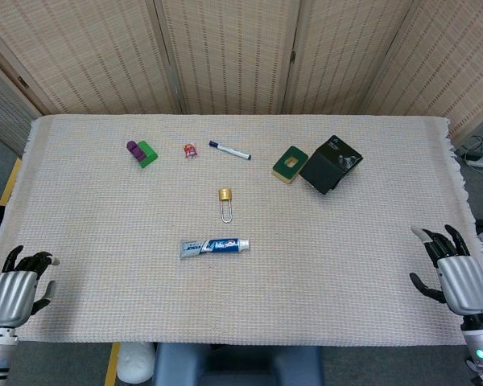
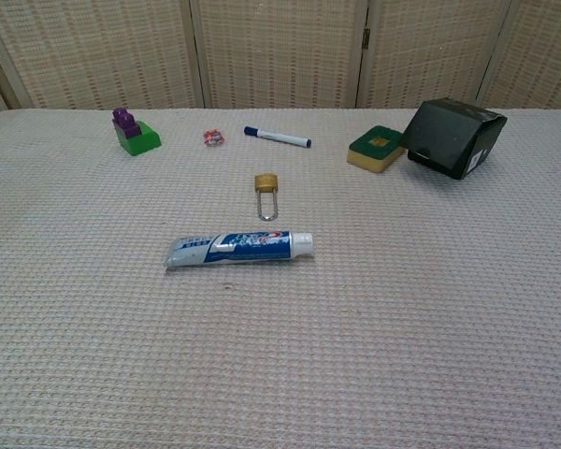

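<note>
Item: toothpaste tube (image 1: 215,246), blue and white, lying flat on the woven table cloth (image 1: 346,265), cap end toward the robot's right; it sits near the middle of the table, well apart from both hands and the closest object to the left one.

Item: brass padlock (image 1: 225,201), long shackle pointing toward the near edge, just beyond the tube.

Item: marker pen (image 1: 229,149), blue cap, lying at a slant in the far row.

Item: small red wrapped piece (image 1: 191,149), between the pen and the toy block; too small to identify further.

Item: green toy block (image 1: 146,153) with a purple piece on top, far left of the row.

Item: green-and-yellow sponge (image 1: 290,163), touching or just beside the black box (image 1: 331,163), which stands tilted on the far right.

Item: left hand (image 1: 16,283), at the near left corner, fingers loosely curled but apart, holding nothing; whether it touches the cloth or is held above it cannot be told.

Item: right hand (image 1: 455,273), at the near right edge, fingers spread and raised, holding nothing.

Risk, as a judgement: the tube is round and slick, so a grasp from above may roll or squirt it aside; the loose cloth may bunch under dragging fingertips; a long reach from either corner could sweep the padlock
</note>
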Controlling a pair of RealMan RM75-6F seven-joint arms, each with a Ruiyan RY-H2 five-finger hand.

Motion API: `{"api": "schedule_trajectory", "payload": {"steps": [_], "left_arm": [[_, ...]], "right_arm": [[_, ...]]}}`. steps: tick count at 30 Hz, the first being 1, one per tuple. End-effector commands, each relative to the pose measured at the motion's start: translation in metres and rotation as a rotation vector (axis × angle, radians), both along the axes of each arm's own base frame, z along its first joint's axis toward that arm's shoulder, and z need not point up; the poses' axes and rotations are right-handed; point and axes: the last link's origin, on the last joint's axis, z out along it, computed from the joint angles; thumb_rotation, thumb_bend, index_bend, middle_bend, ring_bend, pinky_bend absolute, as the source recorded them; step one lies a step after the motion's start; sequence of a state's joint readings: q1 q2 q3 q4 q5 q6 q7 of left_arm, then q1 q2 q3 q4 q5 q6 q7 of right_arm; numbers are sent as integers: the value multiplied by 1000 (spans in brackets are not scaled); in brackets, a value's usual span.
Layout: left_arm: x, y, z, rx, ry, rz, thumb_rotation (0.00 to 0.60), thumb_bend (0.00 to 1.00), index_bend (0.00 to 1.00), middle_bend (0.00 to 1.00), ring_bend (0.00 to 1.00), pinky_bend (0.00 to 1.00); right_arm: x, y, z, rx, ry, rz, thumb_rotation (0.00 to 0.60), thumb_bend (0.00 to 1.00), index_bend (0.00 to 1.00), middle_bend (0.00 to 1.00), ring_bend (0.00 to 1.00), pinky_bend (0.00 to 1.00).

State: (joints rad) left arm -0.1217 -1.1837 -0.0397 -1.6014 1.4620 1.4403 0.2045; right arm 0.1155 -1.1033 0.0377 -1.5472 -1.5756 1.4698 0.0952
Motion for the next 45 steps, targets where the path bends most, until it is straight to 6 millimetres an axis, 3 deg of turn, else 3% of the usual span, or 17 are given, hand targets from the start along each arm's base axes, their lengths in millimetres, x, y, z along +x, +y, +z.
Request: {"api": "schedule_trajectory", "payload": {"steps": [1,14,22,30,35,45], "left_arm": [[-1,0,1,27,-6,8,600,497,379,309,344,131],[0,-1,2,49,-7,4,600,497,380,309,339,139],[27,23,-6,-35,-57,-118,600,497,375,310,335,149],[76,72,-37,-207,-132,-292,600,484,351,309,318,159],[100,103,-64,-294,-140,-328,600,396,332,309,302,162],[135,133,-122,-404,-109,-370,600,347,286,272,273,156]], "right_arm": [[2,-4,-2,16,2,10,600,352,95,193,187,53],[4,-5,-3,29,-6,13,600,351,95,193,186,53],[5,-4,1,12,-7,16,600,351,95,192,185,53],[7,-4,-4,32,-5,21,600,351,95,192,187,53],[7,-3,-3,26,-5,20,600,351,95,192,187,53],[6,-2,-3,29,-3,8,600,352,95,193,187,53]]}}
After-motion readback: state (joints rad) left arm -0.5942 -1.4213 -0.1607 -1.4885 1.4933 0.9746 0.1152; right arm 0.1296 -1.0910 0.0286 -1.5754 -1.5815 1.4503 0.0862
